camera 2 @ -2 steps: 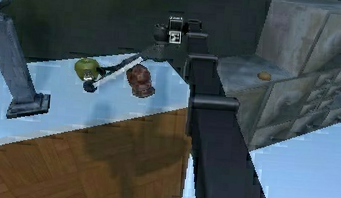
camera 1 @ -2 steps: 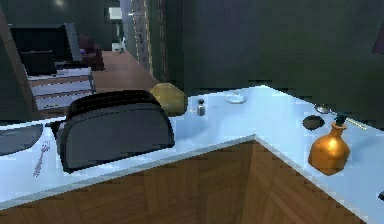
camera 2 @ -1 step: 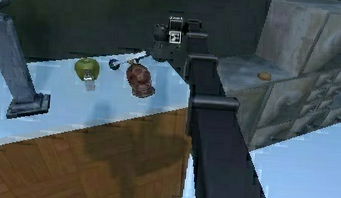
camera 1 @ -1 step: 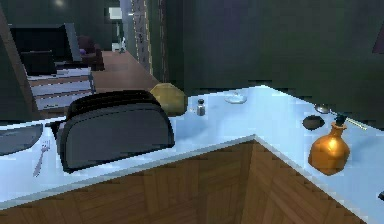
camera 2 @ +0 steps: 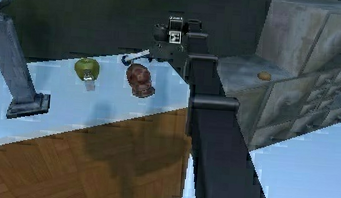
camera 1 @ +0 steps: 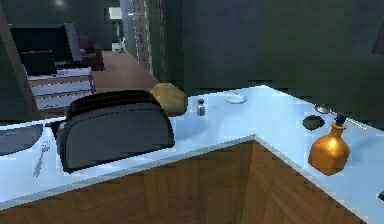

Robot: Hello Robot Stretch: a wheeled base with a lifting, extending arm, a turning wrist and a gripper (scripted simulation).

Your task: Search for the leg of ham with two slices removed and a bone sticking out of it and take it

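The search looks done: the gripper (camera 2: 154, 54) hangs by the ham (camera 2: 138, 79), which lies near the counter's (camera 2: 68, 105) far edge. Whether the gripper holds anything cannot be told, and the taking seems not yet done.

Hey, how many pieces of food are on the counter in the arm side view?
2: on the counter, a green apple at left and a reddish ham with a white bone just right of it. The arm may hide more.
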